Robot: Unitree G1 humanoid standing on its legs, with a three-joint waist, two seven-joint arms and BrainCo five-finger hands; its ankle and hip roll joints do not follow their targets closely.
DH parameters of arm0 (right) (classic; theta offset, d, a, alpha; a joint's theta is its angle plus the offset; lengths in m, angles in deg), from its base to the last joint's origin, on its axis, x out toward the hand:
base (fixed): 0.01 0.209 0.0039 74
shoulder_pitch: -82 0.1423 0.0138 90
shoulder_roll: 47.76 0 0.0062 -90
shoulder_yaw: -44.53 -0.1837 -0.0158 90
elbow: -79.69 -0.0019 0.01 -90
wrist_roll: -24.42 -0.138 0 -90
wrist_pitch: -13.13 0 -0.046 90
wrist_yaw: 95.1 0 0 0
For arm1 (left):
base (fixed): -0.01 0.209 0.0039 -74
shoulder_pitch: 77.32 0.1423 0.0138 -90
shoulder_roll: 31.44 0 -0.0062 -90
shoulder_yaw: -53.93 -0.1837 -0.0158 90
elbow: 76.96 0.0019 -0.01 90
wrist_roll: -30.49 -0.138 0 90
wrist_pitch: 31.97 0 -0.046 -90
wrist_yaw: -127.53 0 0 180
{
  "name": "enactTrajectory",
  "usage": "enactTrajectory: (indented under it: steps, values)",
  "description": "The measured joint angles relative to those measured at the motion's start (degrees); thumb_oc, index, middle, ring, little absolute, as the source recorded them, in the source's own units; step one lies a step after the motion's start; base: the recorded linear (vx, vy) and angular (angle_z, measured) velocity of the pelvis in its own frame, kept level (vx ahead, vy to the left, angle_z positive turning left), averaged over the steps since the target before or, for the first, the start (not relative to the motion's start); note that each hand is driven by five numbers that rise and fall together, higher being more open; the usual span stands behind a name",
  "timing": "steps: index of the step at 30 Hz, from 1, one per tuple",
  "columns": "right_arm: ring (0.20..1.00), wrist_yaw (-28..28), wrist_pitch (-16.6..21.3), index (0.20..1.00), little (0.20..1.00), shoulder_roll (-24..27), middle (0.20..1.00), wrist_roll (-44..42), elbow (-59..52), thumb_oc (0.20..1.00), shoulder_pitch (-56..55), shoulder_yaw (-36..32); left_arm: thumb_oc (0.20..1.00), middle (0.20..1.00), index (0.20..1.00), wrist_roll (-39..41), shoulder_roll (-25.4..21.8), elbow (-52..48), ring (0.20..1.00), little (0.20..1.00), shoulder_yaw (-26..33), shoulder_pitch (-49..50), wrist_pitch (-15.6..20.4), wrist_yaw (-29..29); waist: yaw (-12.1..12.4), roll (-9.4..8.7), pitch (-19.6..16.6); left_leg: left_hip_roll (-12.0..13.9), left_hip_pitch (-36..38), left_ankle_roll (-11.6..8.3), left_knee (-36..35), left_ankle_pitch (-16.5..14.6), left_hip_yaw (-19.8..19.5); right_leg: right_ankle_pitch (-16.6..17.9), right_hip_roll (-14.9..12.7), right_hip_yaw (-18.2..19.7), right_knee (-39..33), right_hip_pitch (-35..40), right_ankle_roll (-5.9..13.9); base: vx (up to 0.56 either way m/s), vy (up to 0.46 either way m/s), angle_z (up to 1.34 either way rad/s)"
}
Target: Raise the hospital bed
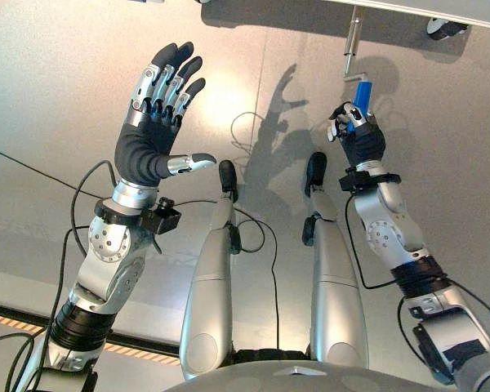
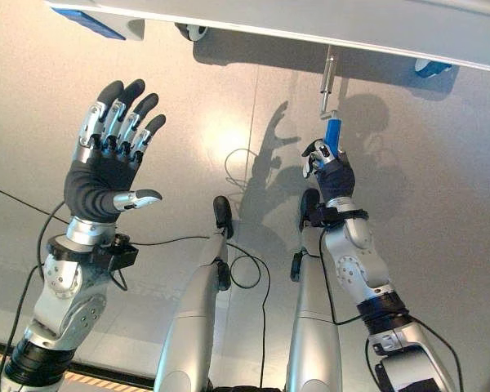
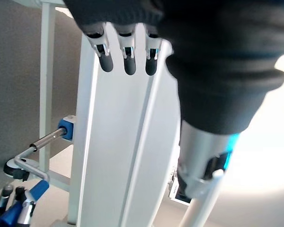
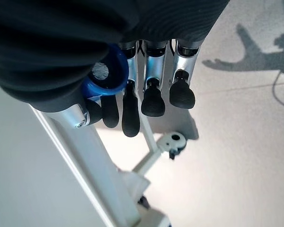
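Note:
The hospital bed's white frame runs along the far edge of the eye views. A metal crank rod hangs down from it and ends in a blue handle. My right hand is shut on that handle. In the right wrist view its fingers curl round the blue handle beside the frame. My left hand is raised on the left, open and holding nothing, well apart from the crank. The left wrist view shows its fingers before the frame, with the crank rod beyond.
Bed casters stand on the grey floor under the frame. Another caster shows below the handle in the right wrist view. My two silver legs are between the two arms.

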Motion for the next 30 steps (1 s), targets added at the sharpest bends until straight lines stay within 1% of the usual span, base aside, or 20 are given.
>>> enactTrajectory:
  steps: [2,4,5,6,8,10,11,16,18,19,21,23,24,27,30]
  values:
    - [0.200,-1.3,0.8,0.200,0.200,0.0,0.200,4.1,1.5,0.200,0.1,-0.5,1.000,1.000,1.000,1.2,0.9,-0.1,1.000,1.000,0.0,0.1,0.0,0.0,-0.1,-0.27,0.0,-0.2,0.1,0.03,-0.2,0.0,0.0,0.0,0.0,0.1,0.0,0.0,0.07,0.00,-0.037,0.00]
    - [0.200,-2.7,2.8,0.200,0.200,-0.1,0.200,9.0,5.4,0.200,1.2,-0.5,1.000,1.000,1.000,1.7,1.1,-0.1,1.000,1.000,-0.1,0.2,0.0,0.0,-0.4,-0.48,-0.1,-0.2,0.1,0.08,-0.4,0.1,0.0,-0.1,-0.1,0.1,0.0,0.0,0.17,0.00,-0.016,0.01]
    - [0.200,-3.8,3.7,0.200,0.200,-0.2,0.200,11.3,6.9,0.200,1.9,-0.5,1.000,1.000,1.000,2.3,1.1,-0.1,1.000,1.000,-0.1,0.3,0.0,0.0,-1.0,-0.65,-0.1,-0.4,0.1,0.17,-0.7,0.1,0.0,-0.2,-0.2,0.3,0.0,-0.2,0.27,0.00,-0.039,0.02]
    - [0.200,-4.2,3.8,0.200,0.200,-0.3,0.200,12.0,7.1,0.200,2.1,-0.5,1.000,1.000,1.000,2.3,1.1,-0.1,1.000,1.000,-0.1,0.3,0.0,0.0,-1.2,-0.66,-0.1,-0.4,0.1,0.22,-1.0,0.2,0.0,-0.2,-0.2,0.3,0.0,-0.3,0.31,0.02,-0.059,0.00]
    - [0.200,-5.0,6.6,0.200,0.200,-0.4,0.200,14.2,11.3,0.200,3.3,-0.5,1.000,1.000,1.000,2.9,1.4,-0.1,1.000,1.000,-0.6,0.2,0.1,-0.2,-1.3,-0.76,-0.1,-0.3,0.1,0.31,-1.8,0.3,0.1,-0.2,-0.2,0.5,-0.1,-0.8,0.35,0.02,-0.046,-0.03]
    - [0.200,-7.0,8.5,0.200,0.200,0.0,0.200,14.7,17.9,0.200,7.3,-0.5,1.000,1.000,1.000,3.6,1.5,-0.1,1.000,1.000,-1.5,0.1,0.1,-0.5,-1.5,-1.67,-0.2,-0.3,-0.1,0.30,-2.1,0.3,0.8,-0.2,-0.1,1.0,0.0,-1.7,0.36,0.01,-0.041,-0.09]
    - [0.200,-7.4,8.7,0.200,0.200,0.3,0.200,14.7,19.8,0.200,8.3,-0.5,1.000,1.000,1.000,3.7,1.4,-0.2,1.000,1.000,-1.7,0.0,0.1,-0.6,-1.6,-1.77,-0.2,-0.3,-0.4,0.30,-2.1,0.3,0.9,-0.2,-0.1,1.1,0.0,-1.9,0.37,0.01,-0.022,-0.07]
    - [0.200,-8.5,8.5,0.200,0.200,1.3,0.200,15.3,29.2,0.200,14.2,0.1,1.000,1.000,1.000,3.7,0.6,-0.1,1.000,1.000,-3.5,-1.2,0.1,-1.5,-2.5,-1.96,-0.2,-0.4,-1.8,0.21,-2.0,0.6,0.9,-0.2,-0.1,1.1,0.3,-3.4,0.35,0.00,0.000,0.00]
    - [0.200,-8.8,7.9,0.200,0.200,1.4,0.200,15.3,33.1,0.200,16.9,0.3,1.000,1.000,1.000,3.7,0.4,-0.1,1.000,1.000,-4.1,-2.2,0.0,-1.7,-2.5,-1.95,-0.2,-0.5,-2.3,0.22,-2.0,0.6,1.0,-0.2,-0.1,1.1,0.5,-4.0,0.35,0.00,0.000,0.00]
    - [0.200,-8.9,7.4,0.200,0.200,1.5,0.200,15.3,37.7,0.200,19.6,0.5,1.000,1.000,1.000,3.7,0.3,-0.1,1.000,1.000,-4.5,-2.7,0.1,-1.9,-2.4,-1.94,-0.2,-0.4,-2.5,0.17,-1.9,0.7,1.0,-0.2,-0.1,1.1,0.6,-4.3,0.33,0.00,0.000,0.00]
    - [0.200,-8.9,7.2,0.200,0.200,1.6,0.200,15.2,42.5,0.200,22.6,1.0,1.000,1.000,1.000,3.6,0.3,0.0,1.000,1.000,-5.3,-3.2,0.1,-2.3,-2.0,-1.93,-0.2,-0.5,-2.8,0.13,-1.9,0.8,1.0,-0.2,-0.1,1.1,0.7,-4.7,0.33,0.00,0.000,0.00]
    - [0.200,-9.2,6.0,0.200,0.200,2.8,0.200,14.6,42.6,0.200,23.5,1.5,1.000,1.000,1.000,3.6,0.3,0.0,1.000,1.000,-5.4,-3.2,0.1,-2.8,-1.4,-1.92,-0.2,-0.5,-2.9,0.14,-1.9,0.8,1.2,-0.3,-0.1,1.1,1.0,-5.0,0.27,0.00,0.000,0.00]
    - [0.200,-9.3,5.9,0.200,0.200,3.5,0.200,14.5,42.5,0.200,23.4,1.5,1.000,1.000,1.000,3.5,0.2,0.0,1.000,1.000,-5.4,-3.2,0.1,-2.9,-1.0,-1.91,-0.2,-0.5,-2.9,0.11,-1.9,0.8,1.2,-0.3,-0.1,1.1,1.1,-5.2,0.19,0.00,0.000,0.00]
    - [0.200,-9.2,5.9,0.200,0.200,4.1,0.200,14.5,42.8,0.200,23.7,1.5,1.000,1.000,1.000,3.4,-0.2,0.0,1.000,1.000,-5.3,-3.2,0.1,-3.1,-0.8,-1.90,-0.2,-0.6,-3.0,0.08,-1.9,0.9,1.1,-0.5,-0.2,1.1,1.4,-5.3,0.10,0.00,0.000,0.00]
    - [0.200,-8.4,5.6,0.200,0.200,4.8,0.200,14.5,47.8,0.200,26.9,2.9,1.000,1.000,1.000,3.4,-1.3,0.0,1.000,1.000,-5.6,-3.7,0.1,-3.3,-0.4,-1.89,-0.2,-0.6,-3.0,0.05,-1.9,1.0,1.1,-0.5,-0.2,1.2,1.8,-5.5,0.05,0.00,0.000,0.00]
